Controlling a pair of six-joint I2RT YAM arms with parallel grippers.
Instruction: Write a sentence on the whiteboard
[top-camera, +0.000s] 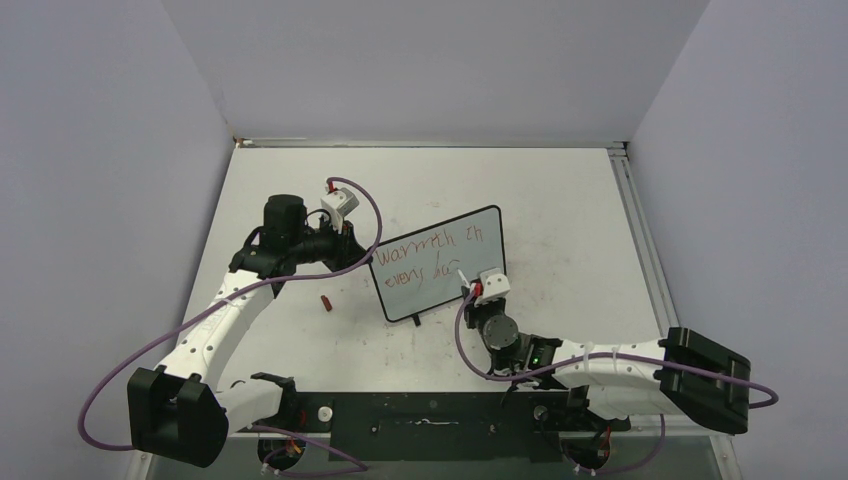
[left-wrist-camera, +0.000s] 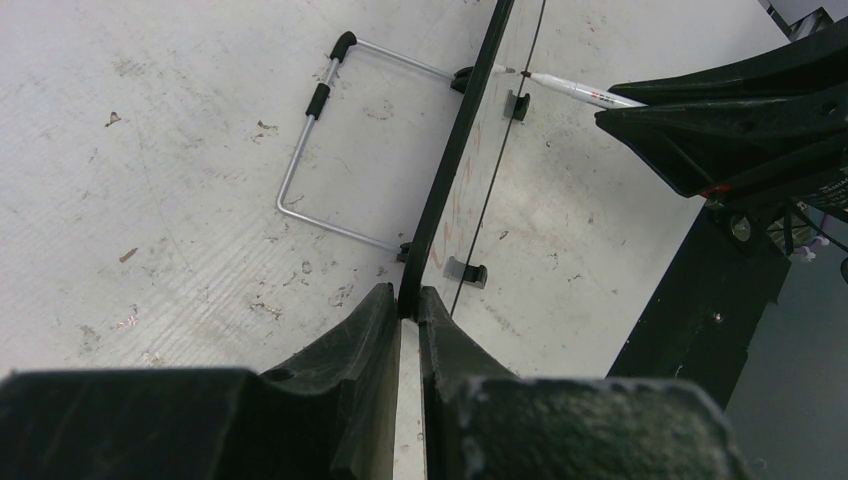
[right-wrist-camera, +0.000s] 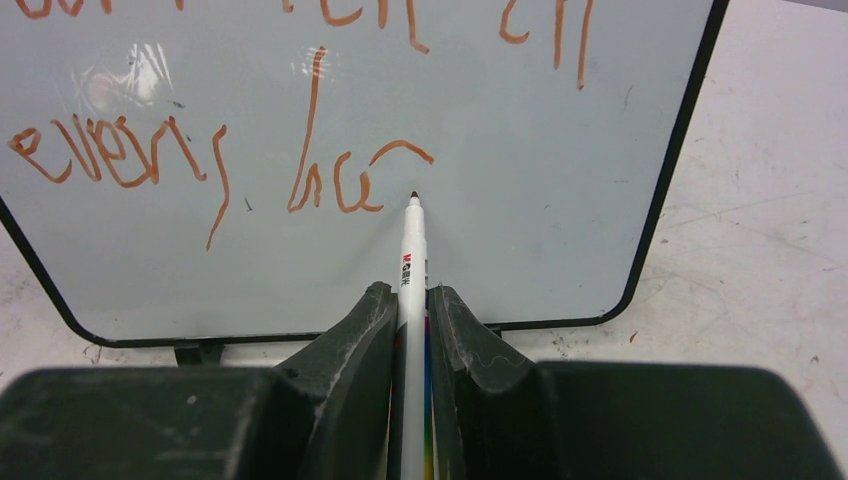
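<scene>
The whiteboard (top-camera: 440, 262) stands tilted mid-table, black-framed, with the sentence (top-camera: 432, 256) in red on two lines. My left gripper (top-camera: 352, 243) is shut on the board's left edge; in the left wrist view the frame (left-wrist-camera: 452, 170) runs up edge-on from between the jaws of that gripper (left-wrist-camera: 409, 305). My right gripper (right-wrist-camera: 410, 298) is shut on a white marker (right-wrist-camera: 412, 255). Its red tip is at the board (right-wrist-camera: 500, 200) just right of the last strokes of the lower line (right-wrist-camera: 330, 180). The marker also shows in the left wrist view (left-wrist-camera: 580, 92).
A small red marker cap (top-camera: 325, 301) lies on the table left of the board. The board's wire stand (left-wrist-camera: 310, 150) spreads behind it. Tall walls edge the table at the back, left and right (top-camera: 640, 240).
</scene>
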